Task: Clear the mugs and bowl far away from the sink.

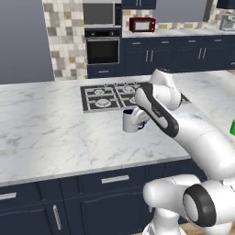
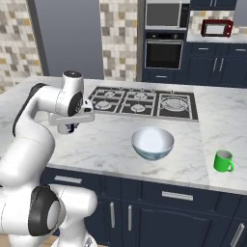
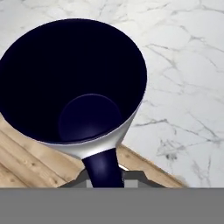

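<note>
- The pincer (image 1: 143,120) is closed narrow on the navy handle of the grey-white mug (image 1: 131,120), holding it upright, clear of the marble worktop (image 1: 50,133).
- In the hand view the mug (image 3: 74,83) sits directly ahead of the pincer, dark mouth open to the camera, handle nearest.
- The mug hangs near the worktop's front edge, wooden floor (image 3: 26,162) showing beyond; my guess is the set-down must go inward.
- The bowl (image 2: 152,143) and green mug (image 2: 223,161) rest on the worktop well apart to the arm's right.
</note>
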